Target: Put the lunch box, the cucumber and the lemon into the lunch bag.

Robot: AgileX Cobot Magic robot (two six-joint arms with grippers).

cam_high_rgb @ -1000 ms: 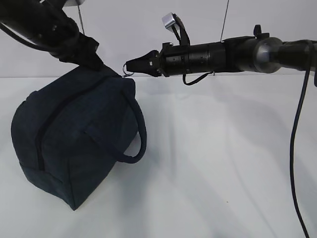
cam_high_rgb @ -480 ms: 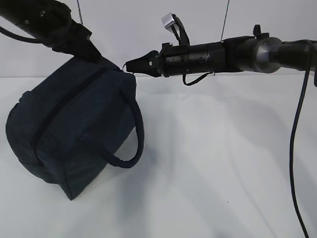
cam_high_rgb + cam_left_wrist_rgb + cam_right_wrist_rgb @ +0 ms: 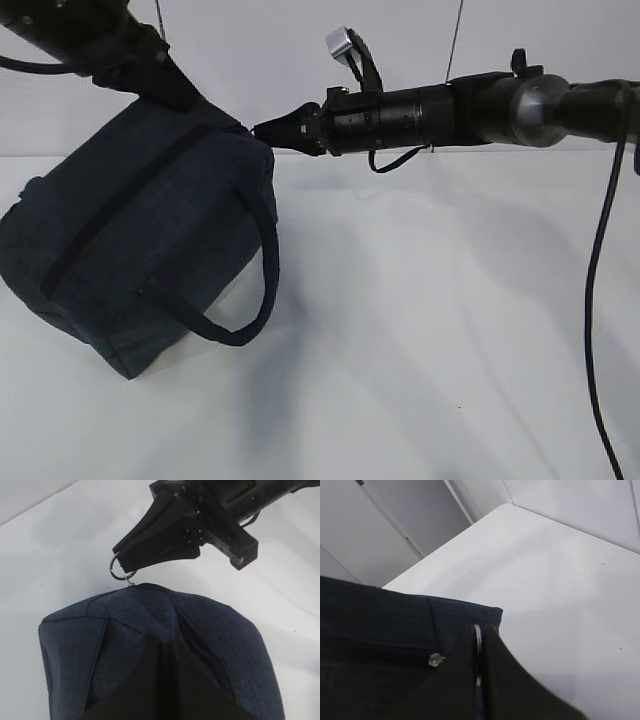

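Toward the back edge of the surface [image 3: 430, 330] I have my right arm stretched out level from the right side, its right hand [image 3: 262, 132] clenched on the silver ring pull [image 3: 119, 570] at the top corner of the lunch bag [image 3: 130, 240]. My left arm comes down from the upper left, and its left hand [image 3: 185, 100] is pinched shut on the bag's top fabric. Hanging between the two hands, the bag is tilted, its lower corner near the surface. It is dark navy with faint plaid; one strap handle [image 3: 245, 300] droops in a loop, and the zipper [image 3: 120, 215] runs closed along its upper face.
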